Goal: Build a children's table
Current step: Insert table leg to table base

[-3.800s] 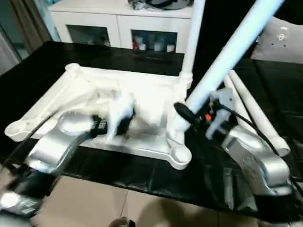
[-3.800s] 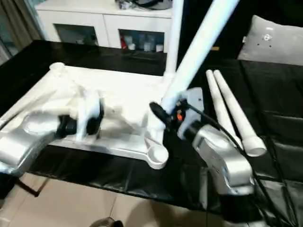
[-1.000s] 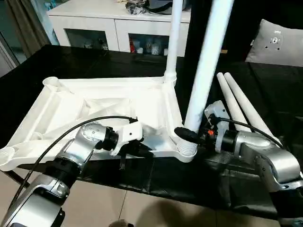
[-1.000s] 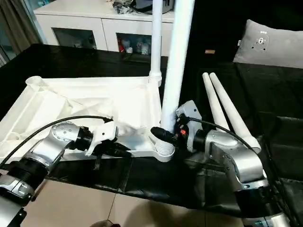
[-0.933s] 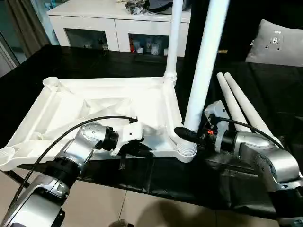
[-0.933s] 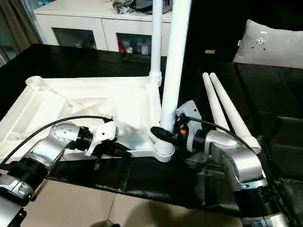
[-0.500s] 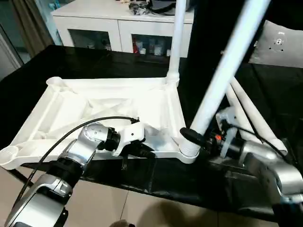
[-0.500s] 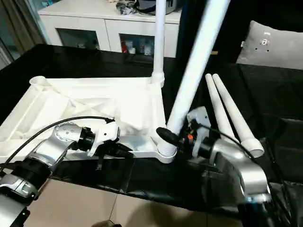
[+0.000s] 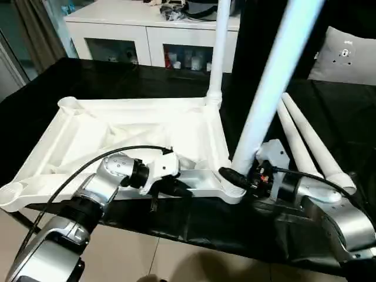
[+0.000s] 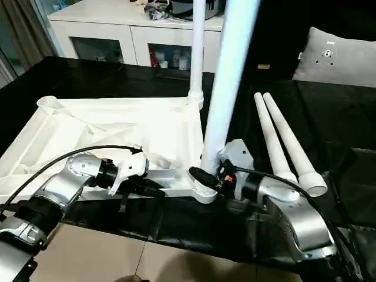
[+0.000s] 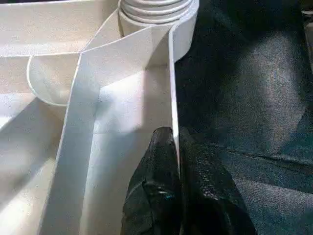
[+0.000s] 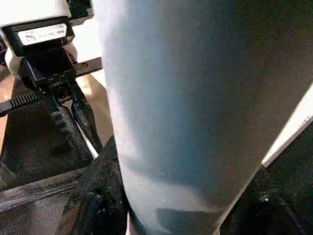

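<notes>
- The top point(image 9: 135, 126) lies underside up on the counter point(image 9: 329, 117); the left hand point(image 11: 171, 161) pinches its near rim.
- The right hand point(image 10: 205, 175) grips a tilted leg point(image 10: 226, 88) at the near-right socket point(image 9: 232, 189).
- Next, likely: right the leg and seat it.

We find no text that we can read. In the right wrist view a white label point(image 12: 38, 34) with small dark print sits on the black body of the left claw point(image 12: 73, 117), but its characters are too fine for us to make out. On the grey cushion point(image 9: 346, 54) at the far right of the counter point(image 9: 76, 76) we see a small white mark with dots, too small to read as a sign or brand. The items behind the cabinet point(image 9: 147, 44) glass doors carry colours but no lettering we can tell.
</notes>
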Robot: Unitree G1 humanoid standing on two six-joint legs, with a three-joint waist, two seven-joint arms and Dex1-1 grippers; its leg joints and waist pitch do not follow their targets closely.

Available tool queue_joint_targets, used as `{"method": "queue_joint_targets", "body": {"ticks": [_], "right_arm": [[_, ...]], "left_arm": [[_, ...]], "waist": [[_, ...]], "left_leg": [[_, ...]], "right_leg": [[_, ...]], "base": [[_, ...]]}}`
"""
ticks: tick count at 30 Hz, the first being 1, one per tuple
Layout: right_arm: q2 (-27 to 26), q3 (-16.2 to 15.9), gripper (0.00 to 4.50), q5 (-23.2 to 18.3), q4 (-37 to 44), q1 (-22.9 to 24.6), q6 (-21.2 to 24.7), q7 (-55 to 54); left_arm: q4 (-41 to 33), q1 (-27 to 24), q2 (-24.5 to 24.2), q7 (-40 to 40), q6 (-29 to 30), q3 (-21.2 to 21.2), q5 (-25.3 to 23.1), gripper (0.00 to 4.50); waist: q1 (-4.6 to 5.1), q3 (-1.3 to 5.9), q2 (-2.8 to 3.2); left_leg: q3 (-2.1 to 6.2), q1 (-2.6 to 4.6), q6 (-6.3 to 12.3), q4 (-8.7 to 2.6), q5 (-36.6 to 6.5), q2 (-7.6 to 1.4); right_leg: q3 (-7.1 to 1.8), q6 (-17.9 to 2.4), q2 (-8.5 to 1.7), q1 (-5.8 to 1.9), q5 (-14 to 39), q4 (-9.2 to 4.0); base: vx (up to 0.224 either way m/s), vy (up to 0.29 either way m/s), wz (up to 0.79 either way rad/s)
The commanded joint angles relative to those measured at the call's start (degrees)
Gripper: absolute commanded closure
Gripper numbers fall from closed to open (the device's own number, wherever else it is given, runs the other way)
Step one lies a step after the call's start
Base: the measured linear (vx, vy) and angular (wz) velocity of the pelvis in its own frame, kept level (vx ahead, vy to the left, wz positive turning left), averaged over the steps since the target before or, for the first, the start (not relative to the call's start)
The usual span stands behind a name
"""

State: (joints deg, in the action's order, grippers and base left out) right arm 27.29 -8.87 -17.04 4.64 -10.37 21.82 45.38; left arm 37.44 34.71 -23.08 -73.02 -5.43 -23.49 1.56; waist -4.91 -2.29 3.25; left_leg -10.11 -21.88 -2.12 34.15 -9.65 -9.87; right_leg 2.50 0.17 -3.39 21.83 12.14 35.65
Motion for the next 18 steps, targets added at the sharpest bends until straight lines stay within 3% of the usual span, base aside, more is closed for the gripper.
{"method": "queue_joint_targets", "body": {"ticks": [1, 6, 8, 10, 11, 12, 13, 14, 17, 18], "right_arm": [[0.6, -5.65, 2.61, 2.38, -6.5, 3.56, 4.03, 2.46], [1.19, -6.52, 2.61, 1.1, -5.72, 4.69, 5.37, 4.65], [1.55, -7.05, 2.61, -0.07, -3.26, 5.48, 7.34, 5.28], [1.71, -7.28, 2.61, -0.62, -2.03, 5.88, 8.14, 5.61], [1.68, -7.45, 2.61, -0.91, -1.26, 6.17, 8.68, 5.58], [1.54, -7.61, 2.61, -0.92, -0.72, 6.43, 8.94, 5.32], [1.46, -7.68, 2.61, -0.89, -0.32, 6.66, 9.1, 5.2], [0.96, -7.5, 2.61, -0.78, -0.18, 6.8, 9.23, 4.42], [0.46, -7.24, 2.61, -0.71, -0.17, 6.92, 9.25, 3.53], [-0.34, -7.09, 2.61, 0.05, -0.71, 6.66, 8.81, 1.97]], "left_arm": [[-0.88, 1.82, -0.9, -1.17, -1.45, 0.75, -0.44, 4.5], [2.65, 5.65, 0.43, -2.93, -3.0, 0.81, -0.26, 4.5], [6.48, 9.09, 1.47, -2.86, -4.52, 0.95, -1.02, 4.5], [8.29, 10.67, 1.87, -2.6, -5.23, 0.98, -1.52, 4.5], [9.81, 11.95, 2.21, -2.47, -5.75, 1.01, -1.82, 4.5], [11.26, 13.2, 2.5, -2.16, -6.29, 1.02, -2.19, 4.5], [12.3, 14.07, 2.73, -1.98, -6.71, 1.06, -2.48, 4.5], [13.31, 14.98, 2.88, -1.84, -6.96, 1.09, -2.74, 4.5], [14.39, 15.76, 3.05, -1.89, -7.32, 1.19, -2.96, 4.5], [14.95, 16.03, 2.89, -1.79, -7.28, 1.39, -3.04, 4.5]], "waist": [[0.4, 1.79, -0.21], [0.56, 0.94, 0.12], [0.58, 0.23, 0.67], [0.39, 0.51, 0.07], [0.4, 0.48, 0.31], [0.3, 0.66, 0.64], [0.37, 0.88, 0.44], [0.44, 0.85, 0.6], [0.48, 0.8, 0.53], [0.43, 0.71, 0.87]], "left_leg": [[1.81, 1.56, -1.4, -5.05, -23.17, -3.4], [1.81, 2.04, -1.56, -5.64, -25.27, -3.35], [2.01, 2.5, -2.13, -5.9, -27.88, -3.32], [2.13, 3.05, -2.34, -6.07, -28.06, -3.48], [2.11, 2.42, -1.84, -6.36, -25.32, -3.55], [2.17, 2.33, -1.73, -6.37, -23.86, -3.69], [2.03, 2.08, -1.13, -6.26, -21.06, -3.77], [1.82, 1.84, -0.49, -6.09, -19.53, -3.61], [1.57, 1.69, 0.76, -5.89, -17.09, -3.52], [1.62, 1.68, 0.76, -5.94, -17.37, -3.56]], "right_leg": [[-2.97, -10.05, -5.21, -0.86, 21.96, -6.09], [-3.0, -9.51, -5.07, -0.72, 22.91, -6.83], [-3.05, -9.06, -5.15, -0.53, 25.77, -7.27], [-3.16, -8.76, -5.4, -0.9, 26.36, -7.45], [-3.16, -9.46, -5.32, -1.4, 22.21, -7.25], [-3.15, -10.1, -5.35, -1.55, 19.32, -6.86], [-3.1, -11.48, -5.26, -1.81, 13.67, -6.43], [-3.0, -12.43, -5.21, -1.95, 10.7, -6.22], [-2.81, -14.13, -5.3, -2.19, 7.25, -6.0], [-2.79, -14.26, -5.39, -2.2, 7.85, -6.01]], "base": [[0.0, 0.0, 0.0], [0.0, 0.0, 0.0], [0.0, 0.0, 0.0], [0.0, 0.0, 0.0], [0.0, 0.0, 0.0], [0.053, 0.008, -0.01], [0.053, 0.008, -0.01], [0.0, 0.0, 0.0], [0.0, 0.0, 0.0], [0.0, 0.0, 0.0]]}}
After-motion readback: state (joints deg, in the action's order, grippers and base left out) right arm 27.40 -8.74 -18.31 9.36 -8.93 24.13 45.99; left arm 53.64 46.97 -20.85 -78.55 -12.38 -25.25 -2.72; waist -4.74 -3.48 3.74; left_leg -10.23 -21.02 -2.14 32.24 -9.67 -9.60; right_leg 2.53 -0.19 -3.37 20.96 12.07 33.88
